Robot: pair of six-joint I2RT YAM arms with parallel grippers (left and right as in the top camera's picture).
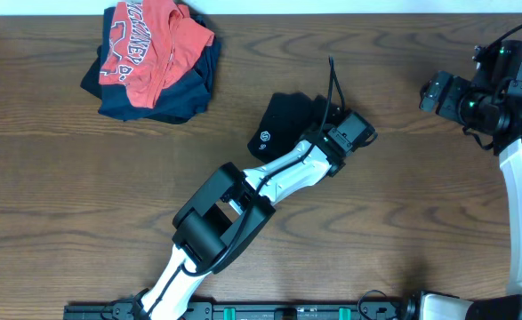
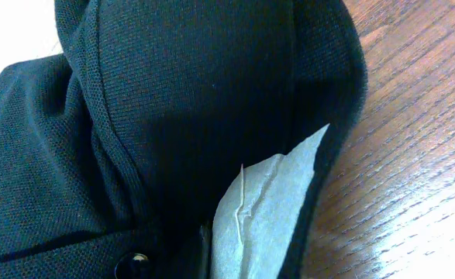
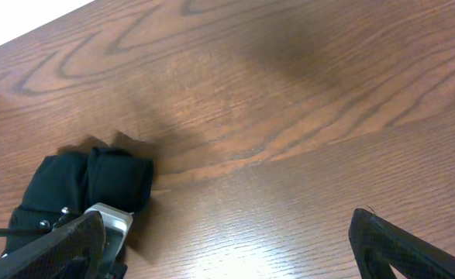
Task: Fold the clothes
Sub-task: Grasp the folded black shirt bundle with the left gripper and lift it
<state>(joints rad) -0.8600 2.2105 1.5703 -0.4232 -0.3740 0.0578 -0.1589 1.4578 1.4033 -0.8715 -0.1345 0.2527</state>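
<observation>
Near the middle of the wooden surface [image 1: 421,204]: black T-shirt [image 1: 283,123], gathered into a small, compact bundle. White emblem [image 1: 264,138] facing up on the bundle's lower left part. From the right wrist view, same T-shirt [image 3: 87,182] seen as a dark rolled lump on the wood grain, low at the left.

Reaching in from the near edge, left arm [image 1: 269,182] stretched diagonally toward the bundle. Left tool [image 1: 318,120] set against the bundle's right side, touching the fabric. Fingers lost against the black cloth from overhead, but nearly closed. Left wrist view filled by black knit fabric [image 2: 188,93] at very close range, with seams running down it and a pale neck label [image 2: 266,209] poking out, creased, at a tilt; bare wood to the right.

Well apart at the far right, right tool [image 3: 227,225] up off the wood, spread wide, nothing between its fingers.

At the far left corner, red shirt [image 1: 149,44] with white lettering, crumpled on top of a navy garment [image 1: 167,96].
</observation>
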